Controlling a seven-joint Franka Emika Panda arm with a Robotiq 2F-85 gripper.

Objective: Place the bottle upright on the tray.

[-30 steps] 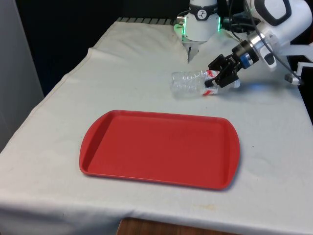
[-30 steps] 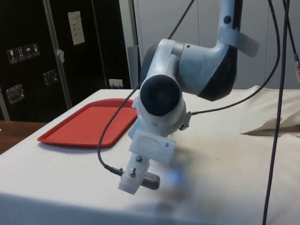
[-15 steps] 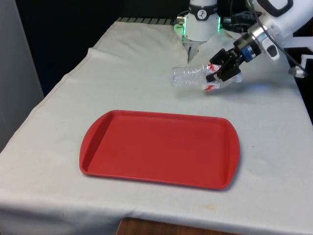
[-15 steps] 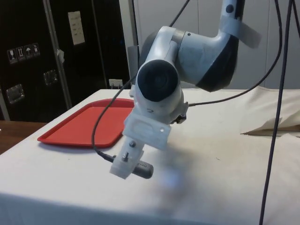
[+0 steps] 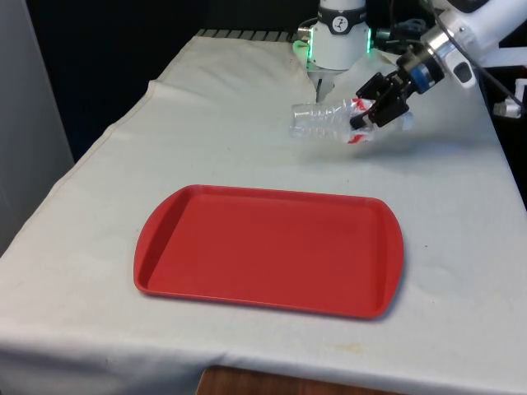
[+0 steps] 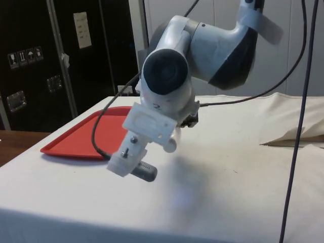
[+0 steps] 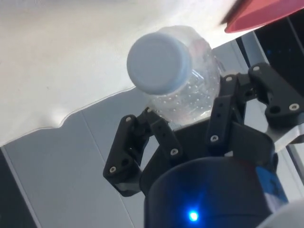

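Pickup part looks done, the gripper [image 5: 372, 111] has its jaws clamped on the clear bottle [image 5: 329, 120], held on its side above the worktop [image 5: 461, 214] beyond the empty red tray [image 5: 272, 251], so carrying, uprighting and placing remain.

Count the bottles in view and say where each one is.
1. The clear bottle is gripped in the hand, lying sideways above the cloth, beyond the far edge of the red tray.

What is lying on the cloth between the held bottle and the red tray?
Nothing: in the front view only bare white cloth separates the bottle, held by the gripper, from the red tray.
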